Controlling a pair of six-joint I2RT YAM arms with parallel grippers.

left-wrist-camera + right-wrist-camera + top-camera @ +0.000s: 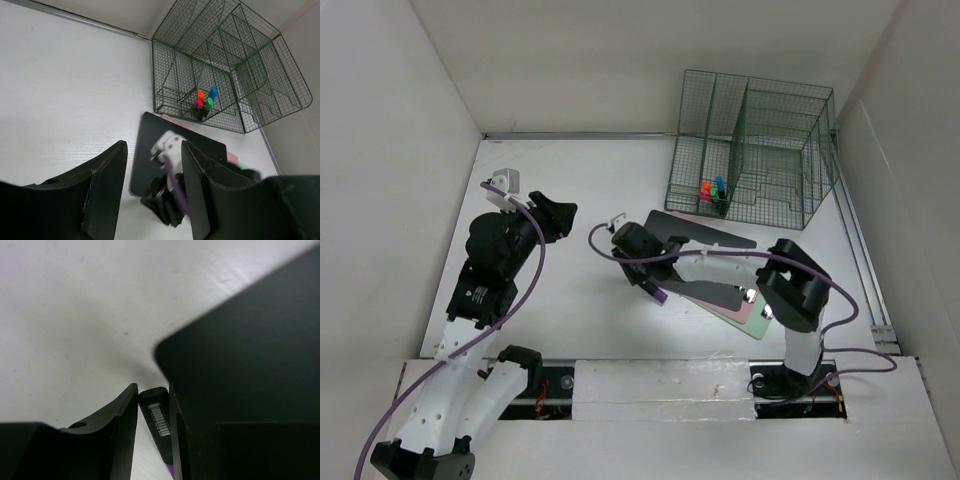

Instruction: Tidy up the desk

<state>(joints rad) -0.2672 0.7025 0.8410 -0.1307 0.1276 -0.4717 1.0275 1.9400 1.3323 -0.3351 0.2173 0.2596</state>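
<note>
Just above the white desk (pixel 570 180) is a marker (pixel 159 420) with a black barcoded barrel and a purple end (pixel 659 294), beside the corner of a black board (pixel 705 235). My right gripper (pixel 653 283) holds it. In the right wrist view the barrel fills the gap of the right gripper (pixel 152 390), with both fingers against its sides. My left gripper (pixel 558 217) hovers over the left part of the desk, open with nothing between its fingers (pixel 107 175).
A dark green wire-mesh rack (pixel 760 140) stands at the back right with coloured markers (pixel 712 190) in its front compartment. Pink and green sheets (pixel 745 315) lie under the black board (pixel 150 130). White walls border the desk on three sides.
</note>
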